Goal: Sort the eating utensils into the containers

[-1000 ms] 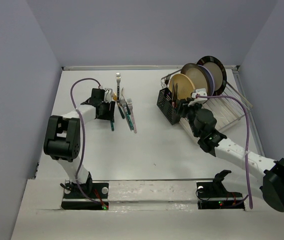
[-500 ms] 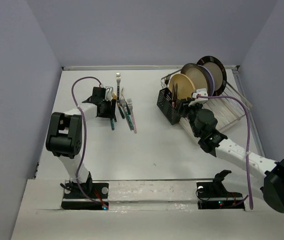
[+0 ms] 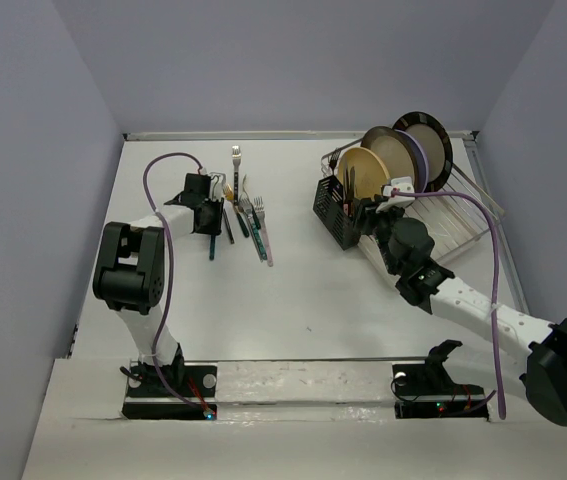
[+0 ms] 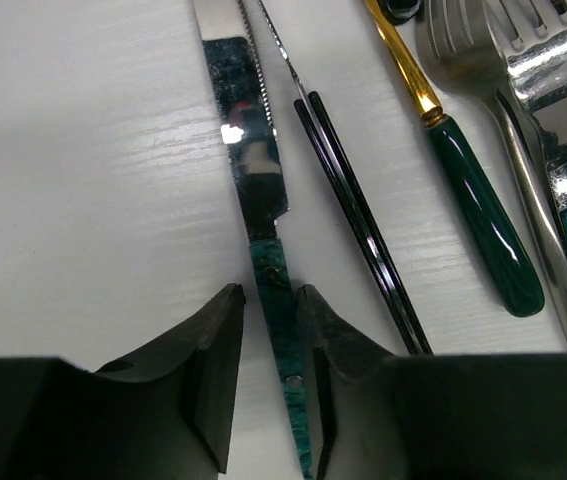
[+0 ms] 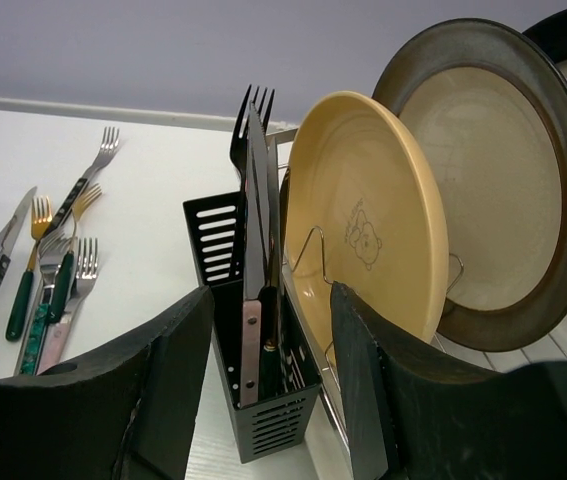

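Observation:
Several eating utensils (image 3: 248,215) lie side by side on the white table at the back left. In the left wrist view a knife (image 4: 248,150) with a marbled green handle points away from me. My left gripper (image 4: 269,295) straddles that handle low over the table. Its right finger touches the handle and a narrow gap shows on the left. In the top view this gripper (image 3: 211,215) sits at the left edge of the group. The black perforated container (image 5: 283,425) holds a black fork (image 5: 253,110) and a pinkish-handled knife (image 5: 251,340). My right gripper (image 5: 271,300) hangs open beside it, empty.
To the right of the knife lie a black-handled utensil (image 4: 358,215), a gold one with a green handle (image 4: 483,215) and a silver fork (image 4: 523,60). A wire dish rack (image 3: 443,220) with a yellow plate (image 5: 363,220) and darker plates stands right behind the container.
My left jaws have narrowed around the green knife handle, and the knife has shifted a little to the left. The right arm has hardly moved.

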Motion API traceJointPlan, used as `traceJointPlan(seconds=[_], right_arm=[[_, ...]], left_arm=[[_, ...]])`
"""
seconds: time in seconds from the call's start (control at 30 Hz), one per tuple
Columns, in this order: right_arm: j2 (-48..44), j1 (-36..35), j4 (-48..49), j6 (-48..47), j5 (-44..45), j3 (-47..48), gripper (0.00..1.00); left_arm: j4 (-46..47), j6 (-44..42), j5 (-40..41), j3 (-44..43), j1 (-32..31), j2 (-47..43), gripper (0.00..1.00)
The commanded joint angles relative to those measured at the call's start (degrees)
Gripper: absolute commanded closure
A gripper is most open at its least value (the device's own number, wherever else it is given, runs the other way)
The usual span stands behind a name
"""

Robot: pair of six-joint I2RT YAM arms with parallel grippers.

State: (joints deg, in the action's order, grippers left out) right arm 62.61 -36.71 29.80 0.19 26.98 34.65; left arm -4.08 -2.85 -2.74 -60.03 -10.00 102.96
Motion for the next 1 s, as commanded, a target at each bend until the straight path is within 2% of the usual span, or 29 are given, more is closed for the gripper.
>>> traceJointPlan(seconds=[0.0, 0.03, 0.07, 0.13, 0.17, 0.2, 0.37, 0.47, 0.63, 0.8, 0.97], right_arm=[[-1.61, 0.41, 0.43, -1.59, 0.26, -0.03, 0.44], [-1.79, 0.41, 0.43, -1.59, 0.35, -0.03, 0.44], [-1.96, 0.41, 0.35, -1.68, 0.35, -0.03, 0.44], [-2.31, 0.41, 0.26, -1.77, 0.35, -0.11, 0.44], [-2.4, 0.41, 0.17, -1.68, 0.26, -0.11, 0.44], [-2.49, 0.41, 0.08, -1.77, 0.0, -0.03, 0.44], [-1.53, 0.41, -2.64, -1.59, -3.24, 1.64, 0.44], [-0.47, 0.41, -5.8, -1.07, -8.77, 3.31, 0.44], [3.13, 0.41, -11.16, 1.92, -24.94, 9.81, 0.44], [6.72, -0.81, -10.56, 7.54, -32.94, 14.82, 0.44], [12.51, -4.85, -4.24, 11.06, -35.51, 20.96, 0.34]], left_arm=[[-3.83, -0.4, -1.3, 0.96, -0.11, 1.46, 0.67], [-3.83, -0.49, -1.21, 1.14, -0.02, 1.46, 0.69], [-3.92, -0.75, -1.04, 1.32, 0.07, 1.37, 0.77], [-4.01, -0.84, -1.21, 1.93, 0.51, 0.84, 0.87], [-4.1, -0.67, -1.39, 1.93, 0.86, 0.58, 0.98], [-4.18, -0.66, -1.74, 2.02, 1.55, 0.23, 1.0], [-3.92, -0.31, -2.71, 2.2, 3.49, -4.51, 1.0], [-3.22, -0.14, -3.76, 2.81, 3.85, -9.25, 1.0], [0.03, -0.48, -7.53, 4.48, 3.94, -20.04, 1.0], [2.32, -2.24, -9.65, 5.98, 3.41, -28.85, 1.0], [3.64, -3.82, -12.54, 7.29, 1.22, -37.46, 1.0]])
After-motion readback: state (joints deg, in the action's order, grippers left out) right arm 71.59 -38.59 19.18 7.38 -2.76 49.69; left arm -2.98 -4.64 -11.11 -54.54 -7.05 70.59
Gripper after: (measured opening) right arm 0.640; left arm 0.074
